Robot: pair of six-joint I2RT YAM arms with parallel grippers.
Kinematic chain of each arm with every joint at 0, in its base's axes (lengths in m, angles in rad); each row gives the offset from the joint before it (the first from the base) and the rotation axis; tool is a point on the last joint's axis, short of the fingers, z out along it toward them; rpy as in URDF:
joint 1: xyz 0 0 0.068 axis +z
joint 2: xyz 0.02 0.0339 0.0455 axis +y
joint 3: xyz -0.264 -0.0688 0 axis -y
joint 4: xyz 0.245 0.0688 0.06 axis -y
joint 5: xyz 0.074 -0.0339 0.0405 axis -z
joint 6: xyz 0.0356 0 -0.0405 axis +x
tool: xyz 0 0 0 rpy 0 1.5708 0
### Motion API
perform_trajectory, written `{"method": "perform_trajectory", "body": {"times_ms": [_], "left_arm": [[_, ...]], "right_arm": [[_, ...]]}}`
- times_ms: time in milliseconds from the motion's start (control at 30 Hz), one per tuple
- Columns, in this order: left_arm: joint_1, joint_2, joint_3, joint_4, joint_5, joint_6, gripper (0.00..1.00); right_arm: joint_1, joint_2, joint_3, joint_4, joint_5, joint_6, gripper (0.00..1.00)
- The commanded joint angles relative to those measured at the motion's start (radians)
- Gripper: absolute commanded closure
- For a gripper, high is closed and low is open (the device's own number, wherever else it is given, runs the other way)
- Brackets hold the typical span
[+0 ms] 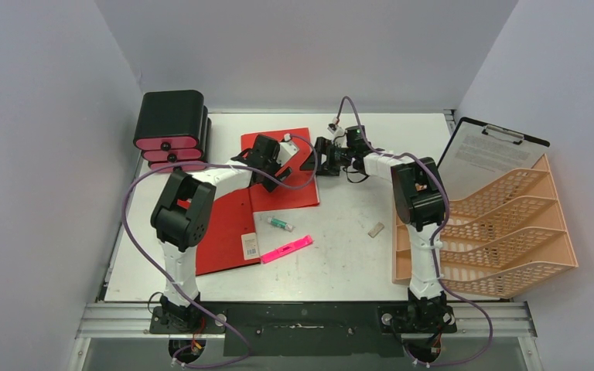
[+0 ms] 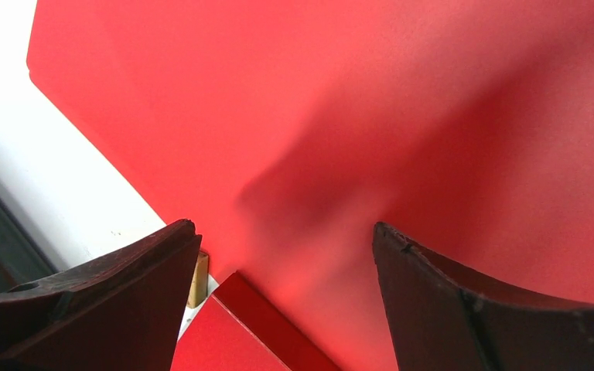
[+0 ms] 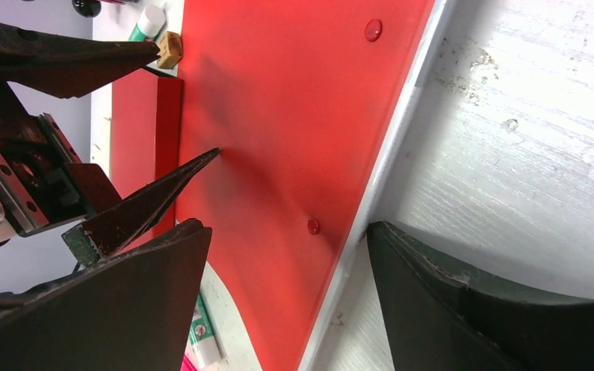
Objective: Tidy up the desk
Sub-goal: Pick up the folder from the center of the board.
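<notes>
1. White, scuffed and speckled bench (image 1: pixel 340 263), running from the black front rail at the arm bases to the far wall, with a silver rim along the sides.
2. Near the middle of the far edge, a red folder (image 1: pixel 300 193) lying flat. Two round red studs along its right side in the right wrist view. No print on it.
3. Toward the left edge, a second red folder (image 1: pixel 224 232) meeting the first at a corner; cannot tell which lies on top. White barcode sticker (image 1: pixel 250 246) at its near right corner, digits too small to read.
4. Over the left part of the first folder, the left end effector (image 2: pixel 282 232), fingers spread wide and pinching nothing.
5. At the same folder's right edge, the right end effector (image 3: pixel 286 228), also spread, one finger above the red and the other above bare bench, gripping nothing.
6. Just nearer than the folders, toward the middle, a green-and-white tube (image 1: pixel 279 223) and a pink highlighter (image 1: pixel 287 249). Tube label unreadable.
7. Right of the middle, alone, a small greyish block (image 1: pixel 376 229).
8. At the right edge, an orange perforated file rack (image 1: pixel 503 232). Behind it, at the far right corner, a clipboard (image 1: pixel 483 151) holding a printed sheet, text too fine to read.
9. At the far left corner, a black drawer box (image 1: pixel 172 127) with pink drawers.
</notes>
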Motion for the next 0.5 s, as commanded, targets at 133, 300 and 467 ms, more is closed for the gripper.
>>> {"method": "perform_trajectory", "body": {"times_ms": [133,300,467], "left_arm": [[-0.022,0.05,0.006,-0.033,0.03,-0.001,0.2],[-0.022,0.055,0.012,-0.038,0.031,-0.003,0.21],[-0.022,0.053,0.013,-0.038,0.034,-0.006,0.22]], "right_arm": [[0.028,0.073,0.009,0.031,-0.081,0.071,0.36],[0.028,0.076,0.02,0.046,-0.095,0.087,0.75],[0.021,0.081,0.029,0.024,-0.074,0.081,0.95]]}}
